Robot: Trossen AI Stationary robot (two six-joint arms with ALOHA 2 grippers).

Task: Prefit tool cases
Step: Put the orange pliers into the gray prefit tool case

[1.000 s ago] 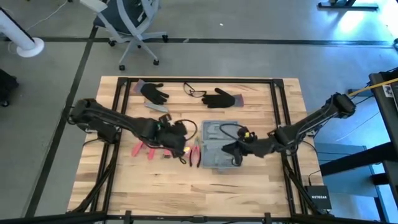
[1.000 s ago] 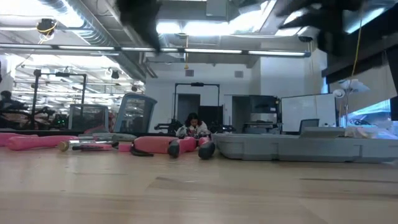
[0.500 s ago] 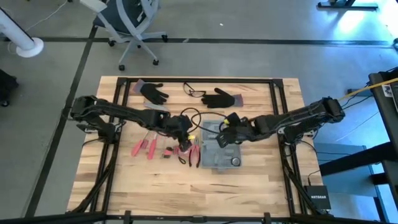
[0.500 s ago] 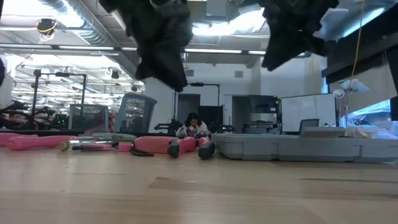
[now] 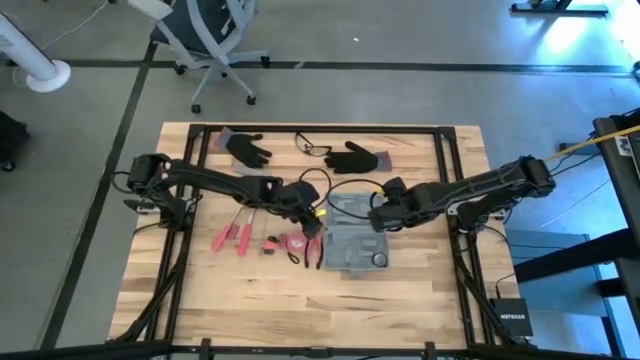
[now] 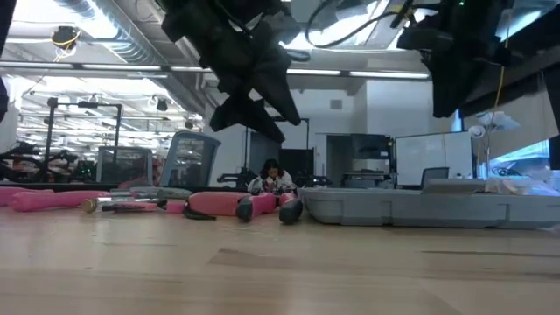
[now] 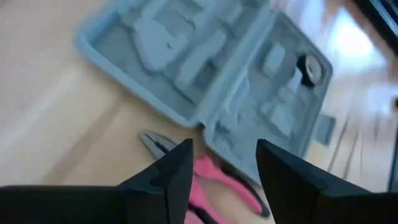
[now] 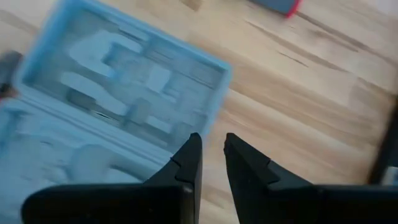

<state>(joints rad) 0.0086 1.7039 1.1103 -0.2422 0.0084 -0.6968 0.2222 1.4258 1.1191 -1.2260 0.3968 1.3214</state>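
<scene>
Where the wooden bench (image 5: 400, 300) carries the lot, items stand as follows.
Tool case: grey-blue tool case (image 5: 355, 232), lying open and flat near the bench's middle, moulded slots facing up; a round dark item sits in its near half.
Left claw: left claw (image 5: 312, 222), above the bench just beside the case's left edge, over the pink tools; fingers spread apart with nothing between them, as its own wrist view shows (image 7: 217, 168).
Right claw: right claw (image 5: 376, 217), over the case's right part; fingers (image 8: 189, 163) nearly together with a thin gap, holding nothing.
Pliers: pink-handled pliers (image 7: 205, 180), on the bench just beside the case's left edge.
Other pink tools: loose pink-handled tools (image 5: 232, 238), on the bench left of the pliers, apart from the case.
Gloves: two black gloves (image 5: 248, 149), at the far side of the bench, well apart from the case.
Glasses: safety glasses (image 5: 312, 148), lying between the two gloves.
Room: office chair (image 5: 205, 40) beyond the bench; a person (image 6: 269, 178) seated far back in the low view.
</scene>
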